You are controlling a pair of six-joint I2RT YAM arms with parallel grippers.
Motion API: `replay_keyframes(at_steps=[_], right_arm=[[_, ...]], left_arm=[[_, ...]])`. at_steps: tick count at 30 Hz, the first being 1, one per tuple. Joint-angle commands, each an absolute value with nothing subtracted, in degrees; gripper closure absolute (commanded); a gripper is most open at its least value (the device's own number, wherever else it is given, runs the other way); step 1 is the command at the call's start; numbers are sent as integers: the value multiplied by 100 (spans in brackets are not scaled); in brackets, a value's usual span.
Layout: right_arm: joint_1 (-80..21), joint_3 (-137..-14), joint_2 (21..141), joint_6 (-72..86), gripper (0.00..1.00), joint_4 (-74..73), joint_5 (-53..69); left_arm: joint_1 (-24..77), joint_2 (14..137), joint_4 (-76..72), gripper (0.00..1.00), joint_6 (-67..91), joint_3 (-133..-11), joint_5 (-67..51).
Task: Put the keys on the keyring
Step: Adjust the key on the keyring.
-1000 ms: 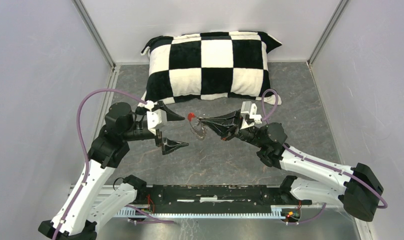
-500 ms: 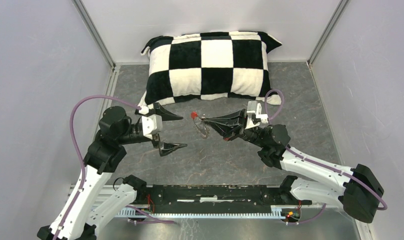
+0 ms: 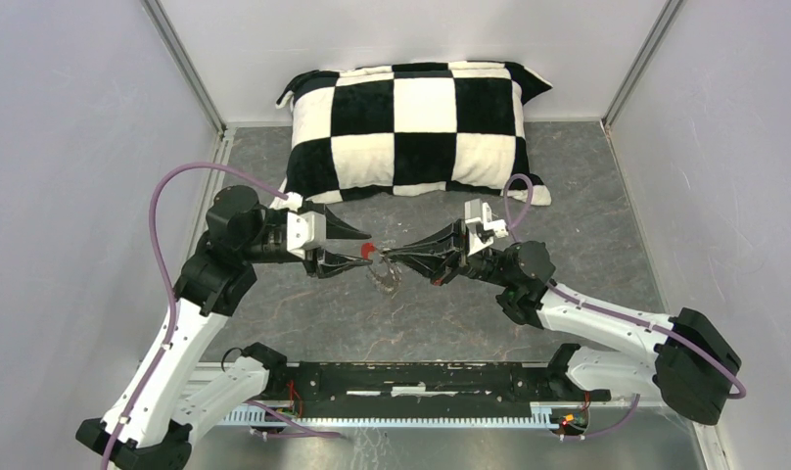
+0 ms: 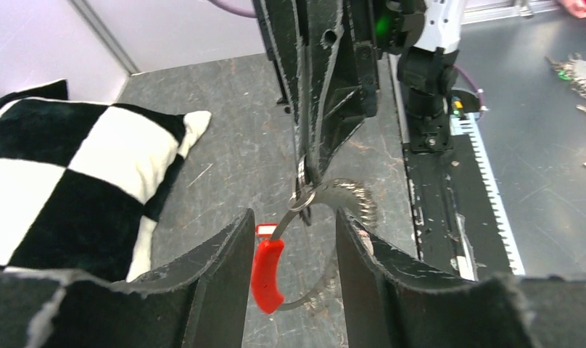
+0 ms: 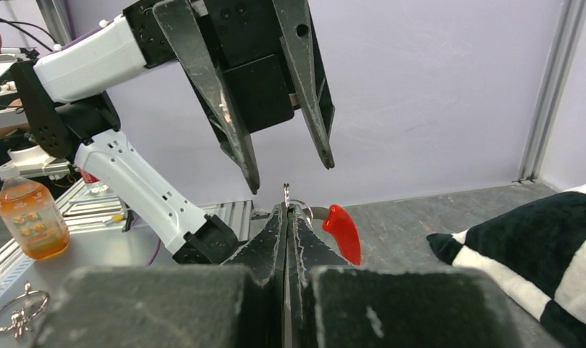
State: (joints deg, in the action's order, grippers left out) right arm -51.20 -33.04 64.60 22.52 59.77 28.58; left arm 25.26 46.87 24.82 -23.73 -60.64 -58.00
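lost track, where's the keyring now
Top view, centre: the keyring hangs pinched in the right hand, its red part between the left hand's open fingers.

We see left arm [image 3: 171,348] & right arm [image 3: 607,328] w/ white shells, blk joints, purple cables [image 3: 198,167], blk tapered fingers [image 3: 345,228].

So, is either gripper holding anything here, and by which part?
The right gripper is shut on the keyring, pinching its silvery wire beside the red section. The left gripper straddles that section, jaws apart, gripping nothing.

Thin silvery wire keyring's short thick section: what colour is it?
Bright red section, clearest in the left wrist view.
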Motion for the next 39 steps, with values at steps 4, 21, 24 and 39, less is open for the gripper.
replay_keyframes(at_steps=[4,21,24,39], right_arm=[[-5136,-3617,6664,2400,100,6387,3179],[-5224,-3674,6776,2250,100,6344,3215],[-5238,-3720,6819,2242,100,6346,3245],[-5282,-3705,6766,2078,100,6146,3237]], left_arm=[[2549,4778,2551,49,-2535,-6270,-6644],[2553,4995,2690,64,-2292,-6070,-6376],[2549,5061,2694,60,-2220,-6056,-6395],[2550,5075,2689,82,-2196,-6086,-6270]])
